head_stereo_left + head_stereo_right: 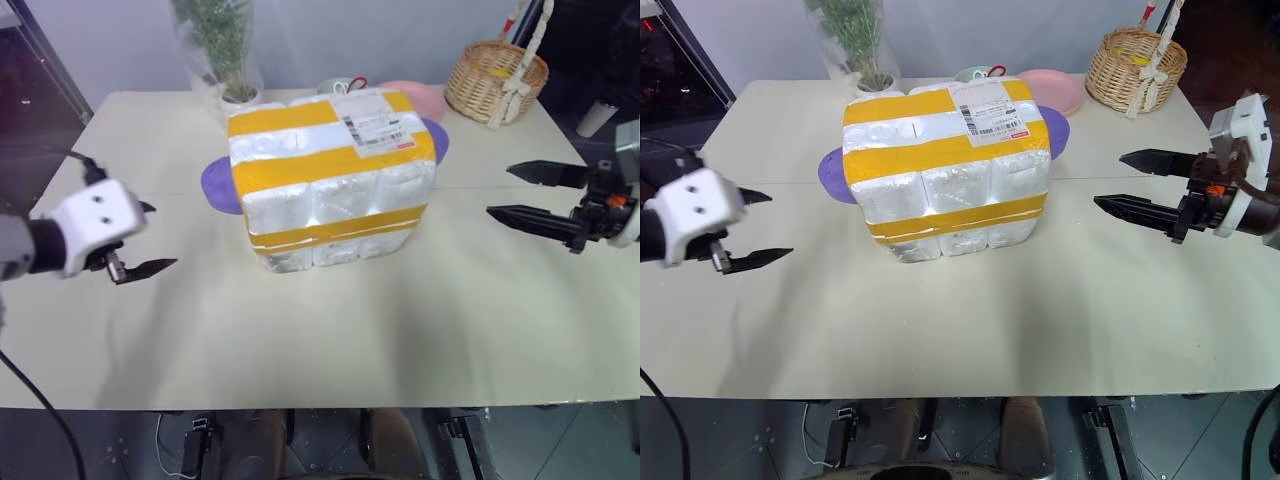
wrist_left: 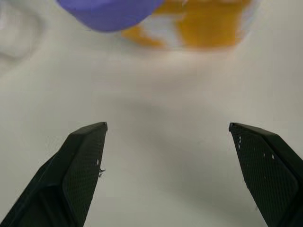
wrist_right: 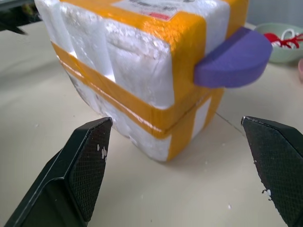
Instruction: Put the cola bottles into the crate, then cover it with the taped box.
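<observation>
The taped box (image 1: 320,150), white foam with broad yellow bands and a shipping label on top, stands in the middle of the table. It rests on the crate (image 1: 335,243), which shows as a lower foam layer with its own yellow band. The cola bottles are hidden. My left gripper (image 1: 160,237) hovers open to the left of the stack, well apart from it. To the right of the stack my right gripper (image 1: 498,190) is open too, its fingers pointing at the box with nothing between them.
Purple rounded flaps (image 1: 218,185) stick out on both sides of the stack. At the back stand a potted plant (image 1: 225,50), a pink plate (image 1: 425,97), a green bowl (image 3: 279,42) and a wicker basket (image 1: 495,80). The table's front edge (image 1: 320,405) is close.
</observation>
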Motion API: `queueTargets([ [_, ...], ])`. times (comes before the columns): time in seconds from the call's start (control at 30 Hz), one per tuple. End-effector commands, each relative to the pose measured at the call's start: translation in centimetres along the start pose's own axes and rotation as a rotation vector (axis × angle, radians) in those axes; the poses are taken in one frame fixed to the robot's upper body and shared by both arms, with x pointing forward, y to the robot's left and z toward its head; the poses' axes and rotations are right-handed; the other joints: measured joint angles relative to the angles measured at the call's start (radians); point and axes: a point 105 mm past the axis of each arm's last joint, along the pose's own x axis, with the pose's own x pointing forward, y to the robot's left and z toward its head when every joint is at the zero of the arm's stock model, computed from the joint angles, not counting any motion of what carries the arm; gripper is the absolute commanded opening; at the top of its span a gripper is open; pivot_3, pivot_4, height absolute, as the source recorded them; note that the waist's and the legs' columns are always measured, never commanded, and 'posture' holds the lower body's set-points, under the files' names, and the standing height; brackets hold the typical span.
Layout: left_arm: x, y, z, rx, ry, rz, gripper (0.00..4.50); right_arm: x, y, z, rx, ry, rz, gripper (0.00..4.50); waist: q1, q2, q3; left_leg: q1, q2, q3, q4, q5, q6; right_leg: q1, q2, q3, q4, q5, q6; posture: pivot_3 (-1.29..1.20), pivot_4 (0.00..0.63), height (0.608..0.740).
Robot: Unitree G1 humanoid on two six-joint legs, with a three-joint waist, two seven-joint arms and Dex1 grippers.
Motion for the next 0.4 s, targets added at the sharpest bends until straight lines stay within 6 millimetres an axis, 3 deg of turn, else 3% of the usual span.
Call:
queueTargets([
  [0.03, -2.8, 1.3, 3.6, -0.157, -0.244, -0.08, 4.31, -1.0, 0.3, 1.1, -0.043, -0.01, 0.035, 4.5, 0.0, 0.0, 0.0, 0.0, 0.0, 0.0, 0.0, 0.0, 0.0, 0.0, 0.0, 0.0, 0.001, 0.0, 0.0, 0.0, 0.15, 0.737],
  [0.23, -3.5, 1.9, 6.0, -0.183, -0.317, -0.178, 4.31, -0.6, 1.1, 1.8, -0.052, -0.02, 0.107, 4.5, -0.022, 0.001, 0.0, 0.002, 0.0, 0.0, -0.001, 0.0, 0.0, 0.001, 0.0, 0.0, 0.0, 0.0, 0.0, 0.0, 0.15, 0.737],
  [0.4, -2.5, 2.2, 5.4, -0.149, -0.254, -0.178, 4.31, 0.2, 1.4, 2.4, -0.046, -0.041, 0.118, 4.5, -0.031, 0.001, 0.0, 0.001, 0.0, 0.0, -0.002, 0.0, 0.0, 0.0, 0.0, 0.0, 0.0, 0.0, 0.0, 0.0, 0.15, 0.737],
])
